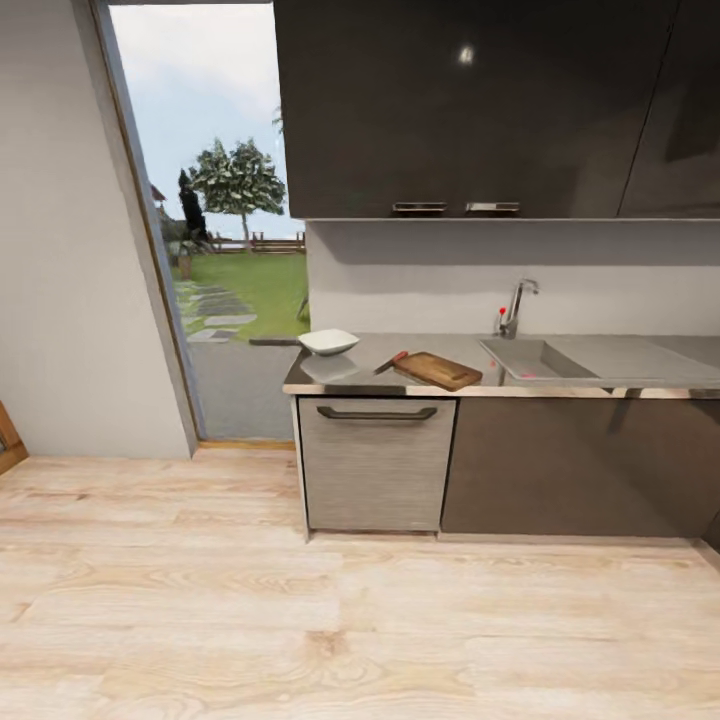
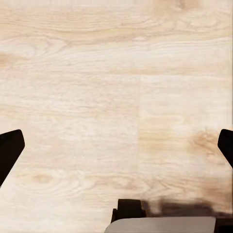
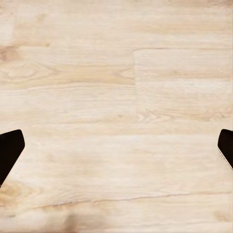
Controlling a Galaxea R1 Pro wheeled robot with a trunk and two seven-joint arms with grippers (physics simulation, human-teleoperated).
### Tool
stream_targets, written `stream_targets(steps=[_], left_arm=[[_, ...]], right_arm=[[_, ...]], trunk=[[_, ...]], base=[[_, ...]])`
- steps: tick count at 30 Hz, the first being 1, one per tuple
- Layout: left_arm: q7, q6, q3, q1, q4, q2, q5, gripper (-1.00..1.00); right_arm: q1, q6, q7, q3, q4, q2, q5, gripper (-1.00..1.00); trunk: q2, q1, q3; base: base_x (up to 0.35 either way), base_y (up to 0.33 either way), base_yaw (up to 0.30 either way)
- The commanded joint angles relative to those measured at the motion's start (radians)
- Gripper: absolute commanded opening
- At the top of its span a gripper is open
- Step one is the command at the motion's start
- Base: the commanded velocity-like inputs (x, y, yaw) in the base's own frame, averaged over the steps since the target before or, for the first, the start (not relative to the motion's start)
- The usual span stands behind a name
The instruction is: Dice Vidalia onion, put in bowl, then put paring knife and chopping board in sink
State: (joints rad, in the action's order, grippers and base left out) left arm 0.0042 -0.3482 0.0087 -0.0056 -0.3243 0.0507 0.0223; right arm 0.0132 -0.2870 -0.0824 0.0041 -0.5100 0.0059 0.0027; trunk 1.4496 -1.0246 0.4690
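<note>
Pale wood floor (image 1: 360, 620); steel countertop (image 1: 600, 372) ahead, sink (image 1: 535, 360) contents unclear. Left pincer (image 2: 116, 148), right pincer (image 3: 116, 148) wide, empty.

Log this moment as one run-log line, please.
phase: approach | chopping board, paring knife, bowl on countertop | both grippers open over floor

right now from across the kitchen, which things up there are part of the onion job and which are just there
Part of the job:
- sink
- chopping board
- paring knife, beside the board
- bowl
- countertop
The onion cannot be made out from here.

Just there:
- faucet
- upper cabinets
- dishwasher front
- wooden floor
- open doorway to the garden
</note>
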Motion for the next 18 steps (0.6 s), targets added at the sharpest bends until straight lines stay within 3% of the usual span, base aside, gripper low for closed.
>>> stream_targets(steps=[1,18], left_arm=[[0.000,-0.003,0.000,-0.001,0.001,0.000,0.002,1.00],[0.001,-0.003,0.001,-0.001,0.001,0.000,0.002,1.00]], right_arm=[[0.001,-0.003,-0.004,0.001,0.001,0.000,0.000,1.00],[0.001,-0.003,-0.004,0.002,0.001,0.000,0.000,1.00]], trunk=[[0.000,0.000,0.001],[0.000,0.000,0.001]], base=[[0.281,-0.109,0.001],[0.287,-0.112,0.000]])
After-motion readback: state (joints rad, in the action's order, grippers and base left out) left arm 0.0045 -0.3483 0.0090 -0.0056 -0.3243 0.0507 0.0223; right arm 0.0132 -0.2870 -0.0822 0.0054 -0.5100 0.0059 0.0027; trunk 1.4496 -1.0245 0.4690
